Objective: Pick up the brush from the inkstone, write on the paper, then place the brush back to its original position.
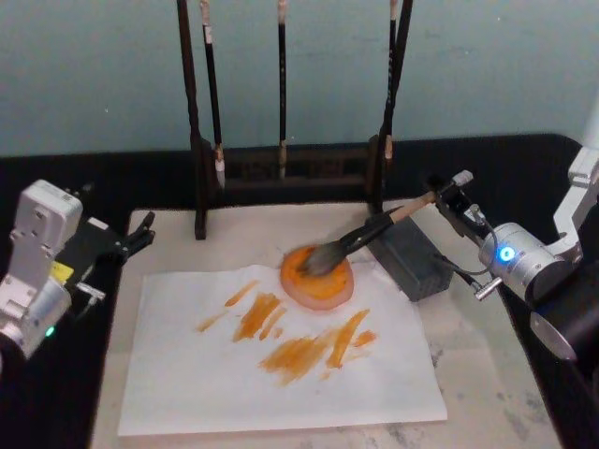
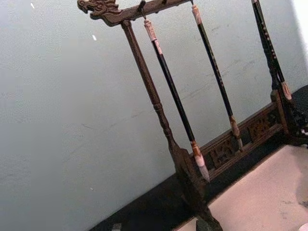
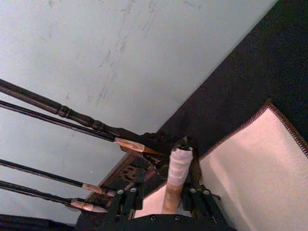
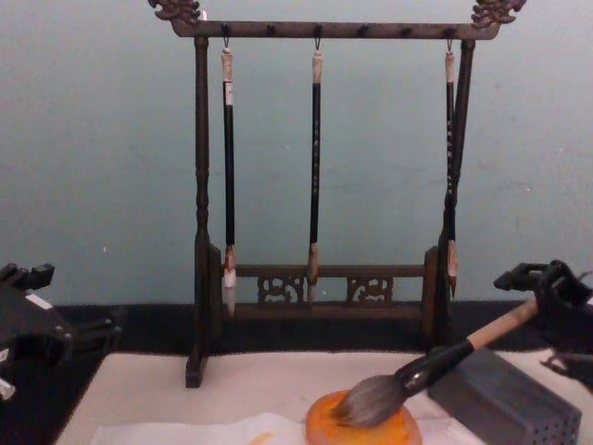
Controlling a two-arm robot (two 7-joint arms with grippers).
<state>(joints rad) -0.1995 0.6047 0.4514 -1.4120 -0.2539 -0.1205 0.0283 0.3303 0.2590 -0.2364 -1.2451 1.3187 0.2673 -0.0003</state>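
The brush [image 1: 360,238] lies slanted, its grey bristle head on the orange inkstone [image 1: 332,288] and its tan handle rising over the corner of the grey block. From the chest, the bristles [image 4: 371,400] press into the inkstone [image 4: 408,431]. My right gripper [image 1: 447,192] is around the handle's whitish end [image 3: 179,166]. Its fingers look open, with a gap on one side of the handle. The white paper [image 1: 206,383] carries several orange strokes beside the inkstone. My left gripper [image 1: 140,236] is parked, open, off the mat's left edge.
A dark wooden rack [image 1: 281,173] with three thin hanging brushes [image 4: 315,167] stands behind the inkstone. The grey perforated block [image 1: 416,257] sits to the right of the inkstone. The cream mat [image 1: 487,374] lies under the paper on a black tabletop.
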